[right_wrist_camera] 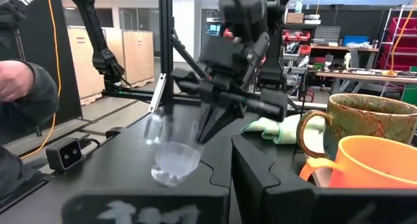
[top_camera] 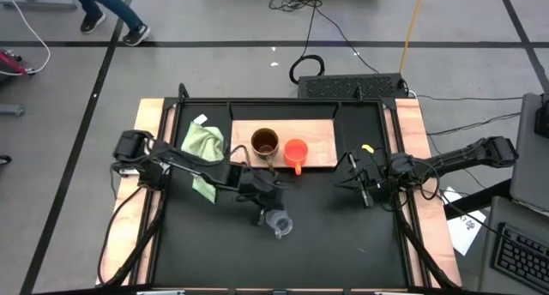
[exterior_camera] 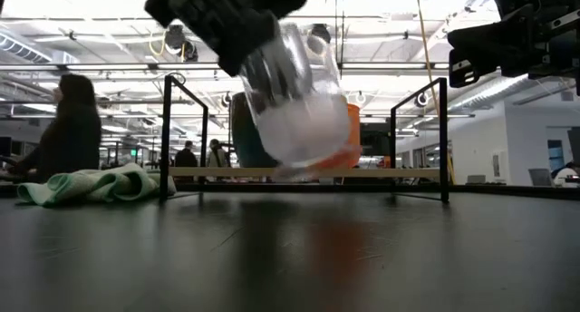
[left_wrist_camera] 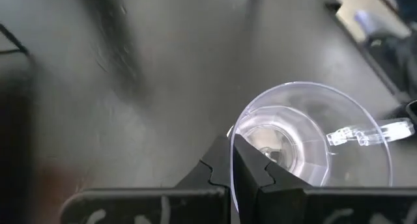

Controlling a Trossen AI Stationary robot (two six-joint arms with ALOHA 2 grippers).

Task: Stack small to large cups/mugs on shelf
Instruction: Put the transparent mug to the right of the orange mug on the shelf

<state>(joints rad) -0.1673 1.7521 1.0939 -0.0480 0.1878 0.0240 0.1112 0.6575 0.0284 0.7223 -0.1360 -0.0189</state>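
Note:
The small clear cup hangs tilted from my left gripper over the black table's middle, near side of the shelf; it also shows in the low view and in the right wrist view. The brown mug and the orange cup stand upright side by side on the light wooden shelf. My right gripper hovers shut, right of the shelf's near right corner, touching nothing; its wrist view shows the brown mug and orange cup close by. My left gripper holds the clear cup by its rim, the thin wall pinched with one finger inside and the other outside. The fingers come from above, slanting down. The cup hangs below them, lifted clear of the table, its base tipped down and sideways.
A light green cloth lies left of the shelf. A black metal frame with upright posts surrounds the shelf area. Bare black tabletop stretches along the near side. A person's sleeve shows beyond the table.

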